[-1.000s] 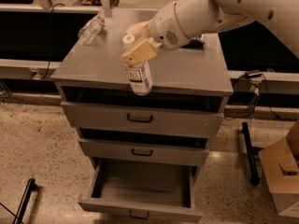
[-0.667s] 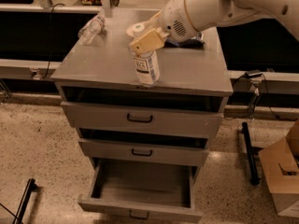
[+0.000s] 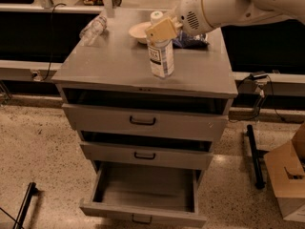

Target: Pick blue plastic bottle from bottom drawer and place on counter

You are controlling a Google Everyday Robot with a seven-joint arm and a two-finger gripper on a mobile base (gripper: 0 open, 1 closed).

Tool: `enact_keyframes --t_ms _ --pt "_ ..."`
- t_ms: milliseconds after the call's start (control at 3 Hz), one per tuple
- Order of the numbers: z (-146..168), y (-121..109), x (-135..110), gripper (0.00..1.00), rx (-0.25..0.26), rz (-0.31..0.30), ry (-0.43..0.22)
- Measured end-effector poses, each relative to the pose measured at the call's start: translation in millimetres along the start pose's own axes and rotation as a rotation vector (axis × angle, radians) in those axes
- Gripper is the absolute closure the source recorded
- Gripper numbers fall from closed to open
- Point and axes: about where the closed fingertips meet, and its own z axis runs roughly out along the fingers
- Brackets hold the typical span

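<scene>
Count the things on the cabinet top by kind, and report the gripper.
bottles: 2, the blue plastic bottle and the clear bottle
bowl: 1
dark packet: 1
Total: 4
The gripper clasps the blue plastic bottle's neck above the counter.

The front and left of the counter lie open to a reach from above; the gripper hangs over the middle, clasping the upright blue plastic bottle, with the arm filling the air to the right. Behind stand a white bowl and a dark bag; a clear bottle lies at the back left. The bottom drawer is pulled out, its well open from above; a cardboard box sits on the floor to the right.
</scene>
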Motion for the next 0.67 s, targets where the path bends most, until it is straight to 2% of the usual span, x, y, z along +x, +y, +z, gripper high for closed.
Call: enact_keyframes --t_ms 667 --pt "1.2 -0.1 -2.5 1.0 0.005 0.016 0.007"
